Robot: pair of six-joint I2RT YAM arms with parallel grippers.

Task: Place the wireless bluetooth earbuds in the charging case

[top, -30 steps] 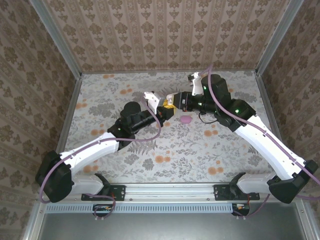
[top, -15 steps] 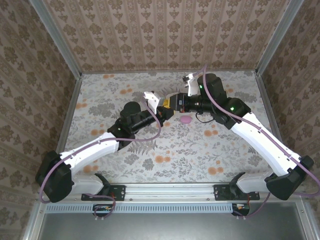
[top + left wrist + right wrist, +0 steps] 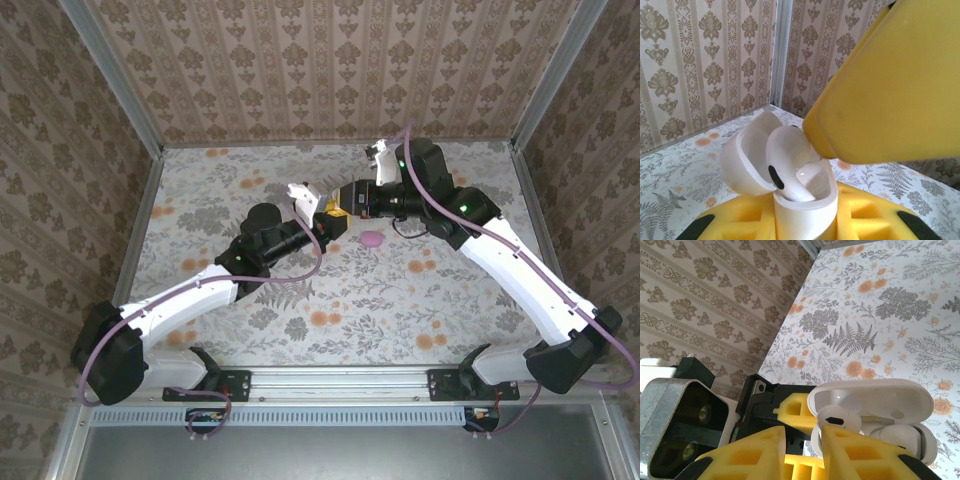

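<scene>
The white charging case [image 3: 805, 215] stands upright with its lid [image 3: 742, 160] swung open, and my left gripper [image 3: 802, 222] is shut on its body. A white earbud [image 3: 787, 150] leans in the case's mouth, stem down and head proud of the rim. One yellow foam finger [image 3: 890, 85] of my right gripper presses on that head from the upper right. In the right wrist view the earbud [image 3: 836, 420] sits just past the tip of one finger [image 3: 865, 452]; my right gripper [image 3: 804, 440] is narrowly open with nothing between its pads. From above, both grippers [image 3: 328, 222] [image 3: 341, 206] meet mid-table.
A small pinkish-purple piece [image 3: 372, 240] lies on the flower-print table [image 3: 300, 290] just right of the grippers. Patterned walls close in the back and both sides. A second rounded white shape [image 3: 897, 436] lies deeper in the case [image 3: 875, 395]; I cannot tell what it is.
The right arm's wrist and forearm have shifted a little left and toward the back wall, its gripper staying at the case. The left arm has held still.
</scene>
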